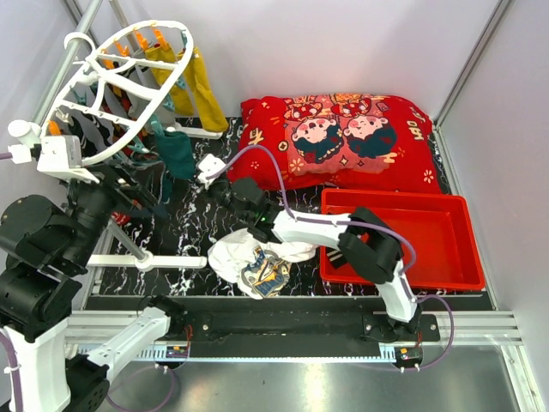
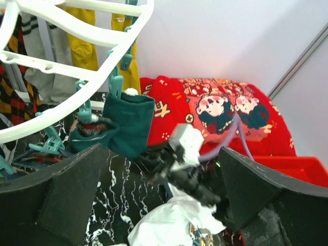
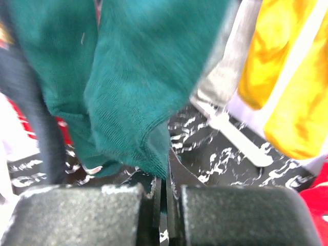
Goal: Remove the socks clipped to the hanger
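The white oval hanger (image 1: 129, 86) hangs at the back left with socks clipped under it. A dark teal sock (image 3: 148, 77) dangles from a teal clip, seen too in the overhead view as the teal sock (image 1: 177, 153) and in the left wrist view (image 2: 130, 123). My right gripper (image 3: 165, 200) is shut on that sock's lower hem; from above the right gripper (image 1: 197, 174) sits just right of the sock. Yellow socks (image 1: 202, 86) and striped ones (image 2: 10, 97) hang further back. My left gripper (image 2: 164, 205) stands wide open and holds nothing, high at the left below the hanger (image 2: 66, 66).
A grey rail (image 1: 64, 64) carries the hanger. A white cloth pile (image 1: 253, 257) lies on the black marbled mat under the right arm. A red tray (image 1: 395, 236) stands at the right, with a red printed cushion (image 1: 343, 142) behind it. A white stand foot (image 1: 146, 257) crosses the mat.
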You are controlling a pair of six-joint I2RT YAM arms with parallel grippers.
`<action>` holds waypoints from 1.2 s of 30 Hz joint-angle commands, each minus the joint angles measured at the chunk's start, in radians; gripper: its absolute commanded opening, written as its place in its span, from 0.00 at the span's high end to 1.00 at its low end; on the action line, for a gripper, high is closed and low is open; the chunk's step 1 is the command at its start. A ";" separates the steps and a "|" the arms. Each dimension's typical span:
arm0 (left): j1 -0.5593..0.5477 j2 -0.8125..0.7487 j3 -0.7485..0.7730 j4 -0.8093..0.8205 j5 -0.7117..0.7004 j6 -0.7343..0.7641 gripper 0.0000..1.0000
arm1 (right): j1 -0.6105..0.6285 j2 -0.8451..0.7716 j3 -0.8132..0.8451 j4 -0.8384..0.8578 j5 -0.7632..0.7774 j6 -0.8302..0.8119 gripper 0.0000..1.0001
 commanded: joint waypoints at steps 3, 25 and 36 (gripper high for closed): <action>0.000 0.078 0.084 -0.031 -0.091 -0.025 0.01 | 0.100 -0.203 -0.066 0.032 0.136 -0.112 1.00; 0.000 0.108 0.030 0.002 -0.029 0.032 0.04 | 0.224 -0.438 -0.127 -0.116 0.157 0.102 1.00; 0.000 0.204 0.187 -0.128 -0.217 -0.091 0.10 | 0.264 -0.395 -0.130 -0.080 0.216 -0.102 1.00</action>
